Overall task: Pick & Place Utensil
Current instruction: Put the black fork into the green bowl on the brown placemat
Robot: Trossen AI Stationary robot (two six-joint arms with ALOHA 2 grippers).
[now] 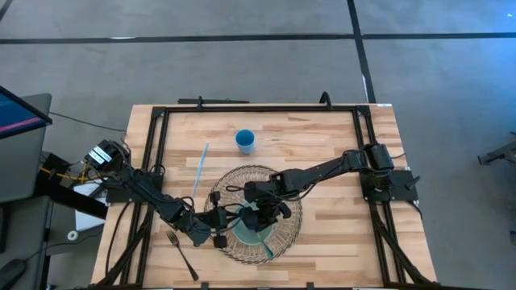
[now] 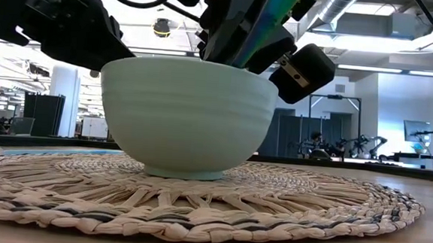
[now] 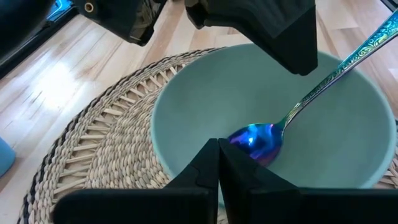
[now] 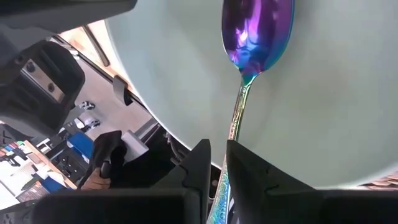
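Observation:
An iridescent spoon (image 3: pixel 255 142) lies slanted inside a pale green bowl (image 1: pixel 251 234), which stands on a round woven mat (image 1: pixel 278 181). The spoon's bowl end is low in the bowl and its handle rises over the rim. My right gripper (image 4: pixel 216 162) hangs above the bowl (image 4: pixel 323 93), nearly shut just above the spoon. My left gripper (image 3: pixel 219 163) is shut and sits at the bowl's rim (image 3: pixel 163 155) on the table's left side. In the low view both grippers crowd the bowl's (image 2: pixel 187 112) top. My right gripper holds its two fingers over the spoon without gripping the handle, coming from above and slanting down into the bowl. The handle passes beyond the fingertips, not between them. The spoon's bowl end (image 4: pixel 258 31) is down inside the green bowl. My left gripper's shut fingers stand over the bowl's rim; I cannot tell whether they touch it.
A fork (image 1: pixel 183 254) lies near the table's near-left corner. A blue straw (image 1: pixel 199 167) and a blue cup (image 1: pixel 245 141) are beyond the mat toward the far edge. A black frame (image 1: pixel 258 107) borders the table. Bare wood shows to the right of the mat.

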